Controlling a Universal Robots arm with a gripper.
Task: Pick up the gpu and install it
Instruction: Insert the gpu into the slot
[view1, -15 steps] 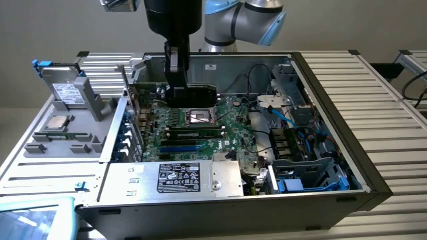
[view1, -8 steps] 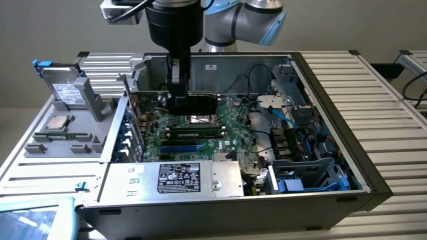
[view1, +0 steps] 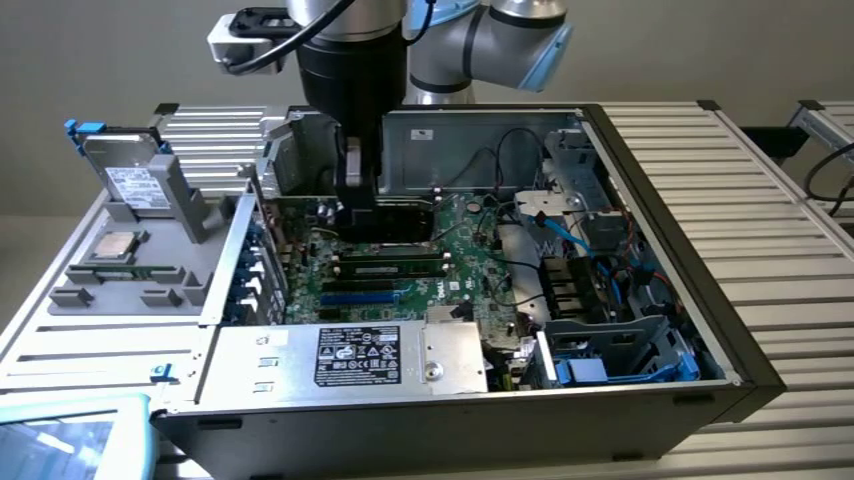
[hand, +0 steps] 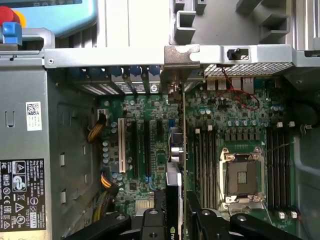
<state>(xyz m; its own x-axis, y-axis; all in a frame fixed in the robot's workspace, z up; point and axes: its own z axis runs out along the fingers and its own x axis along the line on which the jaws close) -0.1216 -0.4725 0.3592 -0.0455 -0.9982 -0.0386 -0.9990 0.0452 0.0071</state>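
My gripper (view1: 358, 200) reaches down into the open computer case (view1: 694, 330) and is shut on the gpu (view1: 394, 222), whose black block shows just under the fingers. In the wrist view the gpu (hand: 183, 130) stands edge-on between my fingers (hand: 150, 220), a thin green card with a dark block on one side. Its silver bracket (hand: 181, 57) sits against the case's rear wall beside the slot openings. The card hangs over the green motherboard (hand: 235, 115) between the expansion slots (hand: 137, 150) and the processor socket (hand: 242, 175). Whether its lower edge touches a slot I cannot tell.
A silver power supply (view1: 360, 355) with a black label fills the case's near side. Blue and black cables (view1: 574, 235) run along the exterior view's right of the board. Outside the case on the exterior view's left, a grey fixture (view1: 120, 270) holds a labelled drive (view1: 134, 185).
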